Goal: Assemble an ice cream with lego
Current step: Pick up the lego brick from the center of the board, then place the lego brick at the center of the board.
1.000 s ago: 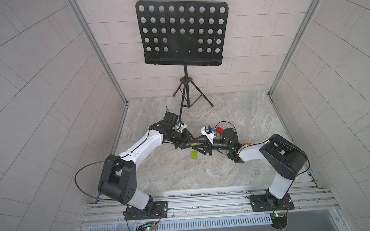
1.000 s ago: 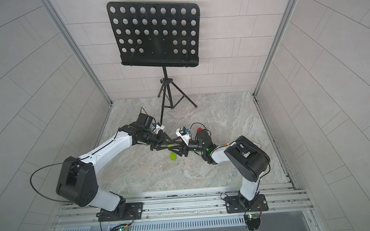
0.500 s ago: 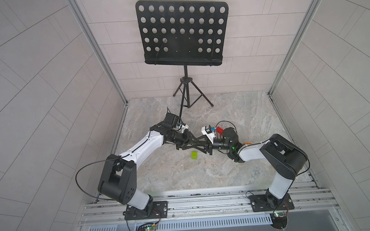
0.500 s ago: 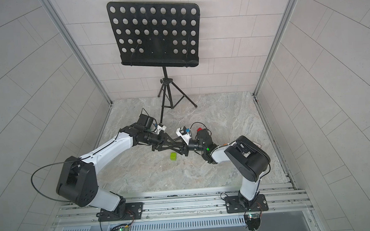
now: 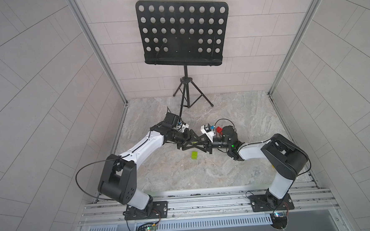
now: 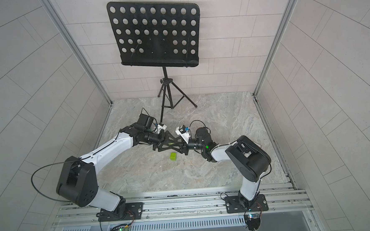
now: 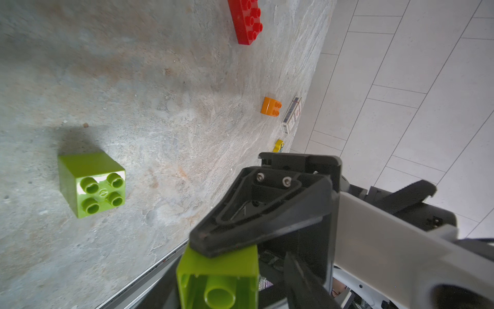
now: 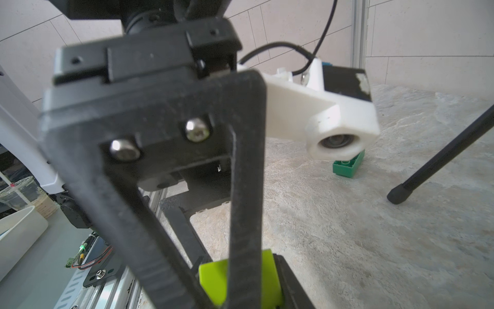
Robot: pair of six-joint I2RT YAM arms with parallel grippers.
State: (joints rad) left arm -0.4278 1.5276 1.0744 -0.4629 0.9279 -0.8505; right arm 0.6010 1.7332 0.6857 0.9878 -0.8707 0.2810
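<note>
Nothing can be read. The white box [image 7: 292, 115] bears print — too small to make out. The loose lime brick [image 7: 92, 184] has a mark between its studs — illegible.

Glossy plastic lime brick [image 7: 219, 267], matt stone-look tabletop [image 7: 160, 80]

Light: bright, even.
Shadows: soft dark patch beside loose lime brick [image 7: 91, 184] on counter [image 7: 160, 80].
Glare: white glint on its studded face.
Blur: held lime brick [image 8: 213, 283] and near black parts soft in right wrist view.
Edges: wide-angle stretch toward corners in both top views.
</note>
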